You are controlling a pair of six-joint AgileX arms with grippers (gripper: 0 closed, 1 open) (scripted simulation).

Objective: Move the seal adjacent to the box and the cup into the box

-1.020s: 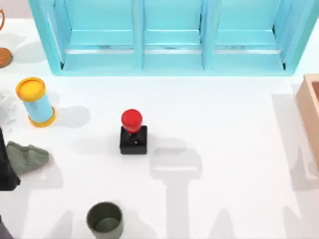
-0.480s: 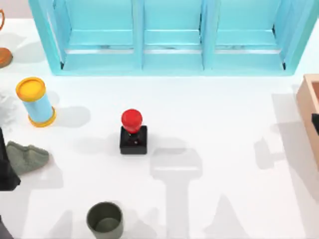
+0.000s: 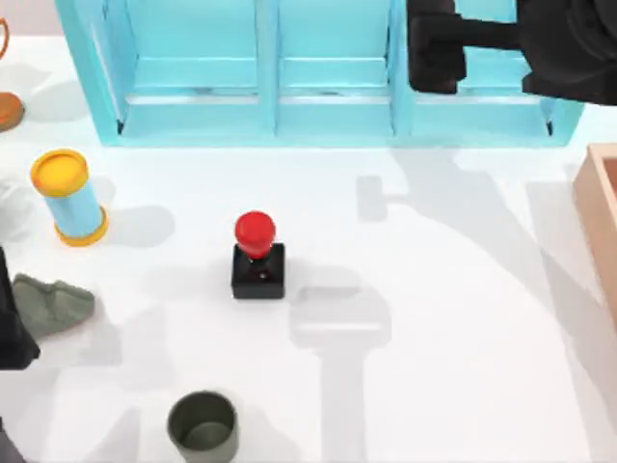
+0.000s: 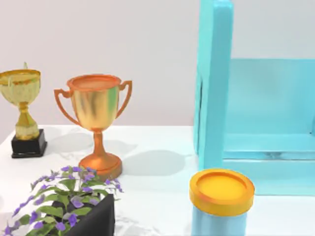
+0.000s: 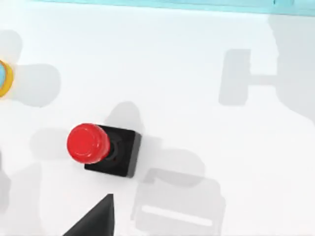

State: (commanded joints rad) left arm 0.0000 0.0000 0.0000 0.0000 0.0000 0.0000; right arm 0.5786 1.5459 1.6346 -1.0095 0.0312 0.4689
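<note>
Right claw, fingers unclear, above shelf

Glossy red round knob on black cube-based seal; dark olive-green cylindrical cup; light tan wooden box; turquoise shelf unit; light-blue cylinder with yellow ends.

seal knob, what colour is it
Glossy red, on a black base. The seal shows best in the right wrist view.

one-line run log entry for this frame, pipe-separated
right arm: over shelf, top right, holds nothing | left arm: parked, left edge | seal: upright, mid-table | cup: near edge, untouched | box: right edge, neither item moved yet
</note>
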